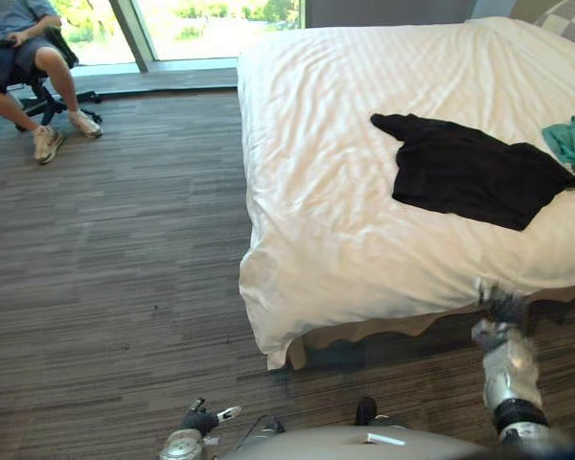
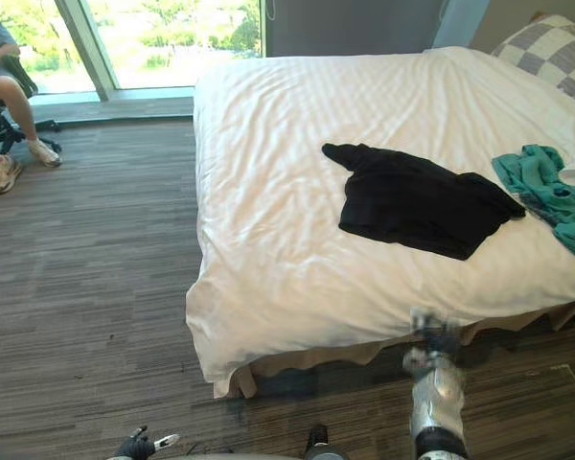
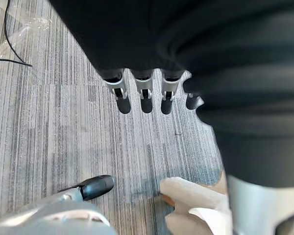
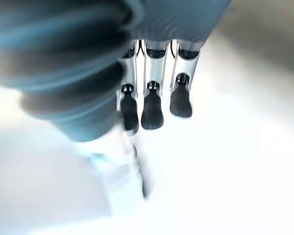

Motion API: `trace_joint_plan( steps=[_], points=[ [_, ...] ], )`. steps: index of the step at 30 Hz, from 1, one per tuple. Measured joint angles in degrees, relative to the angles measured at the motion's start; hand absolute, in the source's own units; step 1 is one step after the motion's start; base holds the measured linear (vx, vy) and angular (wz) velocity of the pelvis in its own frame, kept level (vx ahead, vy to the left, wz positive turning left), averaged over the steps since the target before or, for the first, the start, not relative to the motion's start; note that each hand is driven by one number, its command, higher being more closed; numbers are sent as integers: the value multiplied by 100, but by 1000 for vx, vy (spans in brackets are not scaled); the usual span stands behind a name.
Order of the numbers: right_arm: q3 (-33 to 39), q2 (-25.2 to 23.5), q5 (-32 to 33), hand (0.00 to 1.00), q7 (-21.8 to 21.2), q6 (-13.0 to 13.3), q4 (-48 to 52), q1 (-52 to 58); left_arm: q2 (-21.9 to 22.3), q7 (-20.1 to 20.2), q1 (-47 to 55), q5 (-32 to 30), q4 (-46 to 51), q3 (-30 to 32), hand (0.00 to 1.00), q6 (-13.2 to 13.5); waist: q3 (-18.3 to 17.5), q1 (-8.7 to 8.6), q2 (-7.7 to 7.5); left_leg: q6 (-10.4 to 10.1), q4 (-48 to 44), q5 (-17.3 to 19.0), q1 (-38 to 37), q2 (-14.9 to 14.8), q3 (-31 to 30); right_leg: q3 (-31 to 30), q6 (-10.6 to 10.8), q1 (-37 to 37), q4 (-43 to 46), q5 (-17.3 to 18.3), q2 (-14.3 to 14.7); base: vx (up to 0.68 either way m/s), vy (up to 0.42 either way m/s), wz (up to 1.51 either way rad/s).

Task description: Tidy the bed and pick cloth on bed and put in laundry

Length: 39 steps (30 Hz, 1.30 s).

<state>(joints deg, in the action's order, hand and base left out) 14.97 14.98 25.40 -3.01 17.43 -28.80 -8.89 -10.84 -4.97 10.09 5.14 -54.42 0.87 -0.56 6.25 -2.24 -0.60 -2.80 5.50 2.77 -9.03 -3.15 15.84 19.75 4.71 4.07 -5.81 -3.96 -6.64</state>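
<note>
1. The bed (image 2: 268, 240) carries a rumpled white cover. The right eye view shows more of its width; both eye views cut off its right side.
2. The black cloth (image 2: 412, 201) lies flat and spread on the cover, near the bed's near edge. It is matte and shirt-like. Its long axis runs slantwise, the narrow end pointing far-left and the broad end toward the teal cloth (image 2: 546, 192).
3. The teal cloth is bunched at the right edge, and the right eye view shows more of it.
4. A checkered pillow (image 2: 554, 53) lies in the far right corner.
5. The right hand (image 2: 429, 347) hangs at the bed's near edge. Its wrist view shows its fingers (image 4: 152, 110) straight and holding nothing.
6. The left hand (image 1: 201, 420) is low over the floor (image 3: 63, 127), fingers (image 3: 146, 95) relaxed and empty.
</note>
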Motion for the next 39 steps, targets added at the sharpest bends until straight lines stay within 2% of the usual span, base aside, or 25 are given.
trace_joint_plan(
  steps=[2,4,7,10,12,13,17,19,22,24,26,27,32,37,39],
  points=[
    [-114,-3,-41,100,-234,-286,707,19,-2,5,17,-2,187,-37,0,-25,-4,41,-8,-3,-1,2,5,-20,-68,22,4,31,1,-2,16,60,-18,17],
    [-551,-55,-206,100,-832,-661,1915,260,-10,92,128,60,357,-35,0,-64,-7,51,-14,-6,-13,4,1,-40,-79,34,23,53,24,-14,25,59,-19,12],
    [-1008,-75,-277,100,-1595,-925,2733,492,-5,268,245,177,369,-37,0,-40,-5,41,-21,-6,-160,4,-13,-25,-95,75,117,156,28,-74,-8,34,-14,1],
    [-1456,-73,-427,100,-2129,-1075,3136,489,17,339,316,308,358,-76,0,36,-3,33,-29,-6,-208,4,-103,-5,-111,140,118,279,28,-74,-15,-33,-28,4],
    [-2005,-73,-436,100,-2345,-1307,3214,367,27,363,321,374,356,-85,0,148,5,63,-43,-6,-207,4,-94,-11,-171,155,118,286,26,-73,-10,-79,-28,8],
    [-2355,-74,-517,100,-2388,-1494,3204,293,28,400,321,447,351,-93,0,198,12,133,-44,-13,-188,12,-87,-26,-232,179,117,282,20,-71,2,-121,-48,10],
    [-3546,-214,-729,100,-2307,-2067,2777,-441,0,514,317,555,277,-93,0,234,135,343,-71,-21,-164,29,79,-33,-395,330,20,219,-4,77,-13,-157,-53,14],
    [-3800,-363,-789,100,-2161,-2229,2518,-763,-7,543,308,566,157,-93,0,234,140,373,-70,-8,-162,-18,243,-37,-438,417,7,106,-5,92,-21,-128,-39,23],
    [-4097,-578,-815,100,-1836,-2474,2066,-1421,-39,668,188,774,73,-86,0,198,266,556,-50,-27,-171,-133,640,-57,-565,491,-84,-219,-3,50,-16,-76,-35,22],
    [-4121,-687,-879,100,-1615,-2535,1645,-2053,-87,720,-104,799,73,-82,0,206,599,690,-52,-52,-175,-277,883,-72,-640,528,-167,-454,7,-57,3,-61,-35,22],
    [-4111,-761,-891,100,-1412,-2539,1268,-2577,-97,724,-388,886,60,-80,0,221,914,764,30,-72,-160,-450,1140,-81,-723,624,-250,-682,29,-168,12,-33,-37,27],
    [-4109,-777,-939,100,-1278,-2543,939,-2955,-94,728,-633,940,62,-63,0,259,1190,826,88,-46,-164,-540,1288,-95,-746,633,-295,-821,31,-231,31,-18,-24,17],
    [-4025,-798,-1111,100,-890,-2536,445,-3480,-68,757,-1017,992,88,-30,0,376,1559,866,109,-17,-282,-615,1638,-105,-834,642,-243,-1071,32,-316,37,50,2,11],
    [-3967,-770,-1175,100,-693,-2470,94,-4103,-54,702,-1412,1005,200,-37,0,548,1939,902,180,-9,-458,-601,1923,-61,-858,643,-240,-1245,34,-324,-18,37,32,7],
    [-3898,-768,-1274,100,-628,-2450,14,-4240,-25,663,-1455,1004,259,-53,0,618,1962,943,220,12,-481,-586,2136,-57,-883,649,-244,-1441,35,-327,-21,17,33,11]
  ],
)
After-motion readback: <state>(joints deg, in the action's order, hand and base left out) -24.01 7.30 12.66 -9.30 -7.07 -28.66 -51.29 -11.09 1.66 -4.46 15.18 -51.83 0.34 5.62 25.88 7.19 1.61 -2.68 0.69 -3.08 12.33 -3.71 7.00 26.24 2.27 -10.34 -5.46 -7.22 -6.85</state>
